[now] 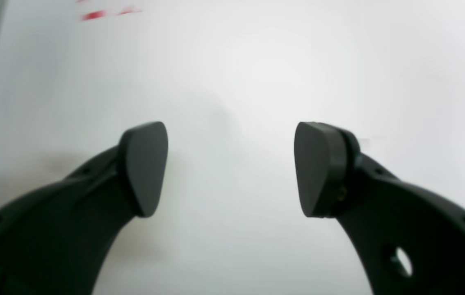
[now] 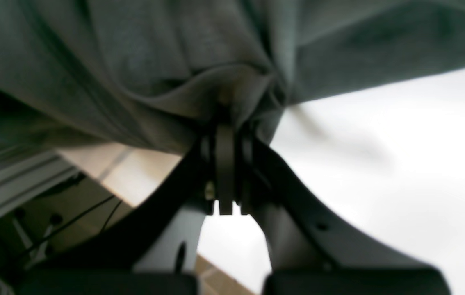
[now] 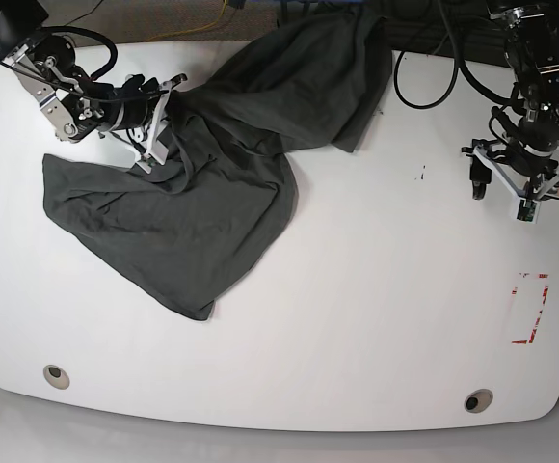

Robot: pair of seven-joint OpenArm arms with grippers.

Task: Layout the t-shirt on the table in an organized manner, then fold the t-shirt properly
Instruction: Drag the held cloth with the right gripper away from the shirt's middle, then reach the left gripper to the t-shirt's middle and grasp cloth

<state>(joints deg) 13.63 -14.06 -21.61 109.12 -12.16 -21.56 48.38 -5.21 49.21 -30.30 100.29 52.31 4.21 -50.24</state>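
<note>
- The dark charcoal t-shirt lies crumpled across the far left part of the white counter, not yet spread flat.
- One part of the shirt runs up toward the far edge of the counter in the base view, and a broader part spreads down to a pointed corner nearer the middle.
- The right gripper, on the left side of the base view, has its jaws pressed together on a bunched fold of the t-shirt; in the right wrist view the cloth gathers into a pinch at the fingertips and drapes away above them.
- In the base view this gripper sits at the upper left part of the shirt, with fabric rising to it.
- The left gripper has its jaws wide apart with nothing between them; only bare white counter shows past its dark pads.
- In the base view the left gripper is over the right side of the counter, well apart from the shirt.
- A red tape rectangle marks the counter on the near side of the left gripper.
- Two round grommets sit near the counter's front edge, one toward each corner.
</note>
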